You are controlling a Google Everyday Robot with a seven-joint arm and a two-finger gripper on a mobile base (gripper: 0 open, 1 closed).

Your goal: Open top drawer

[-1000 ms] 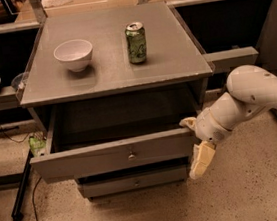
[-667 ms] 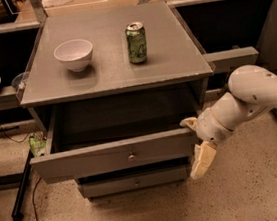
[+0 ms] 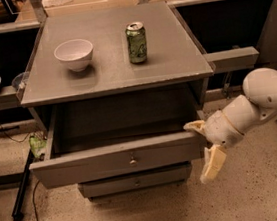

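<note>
Arm [image 3: 267,94] reaches from the right — pincer [image 3: 204,144] splayed wide at the pulled-out top drawer [image 3: 99,163].

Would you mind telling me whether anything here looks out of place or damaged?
Nothing stands out. The bowl and can stand upright on the cabinet top, the top drawer is pulled out, and the gripper sits open at its right front corner.

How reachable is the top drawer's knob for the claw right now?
Probably yes: the claw sits by the right front corner of the open top drawer, and nothing stands before its knob.
</note>
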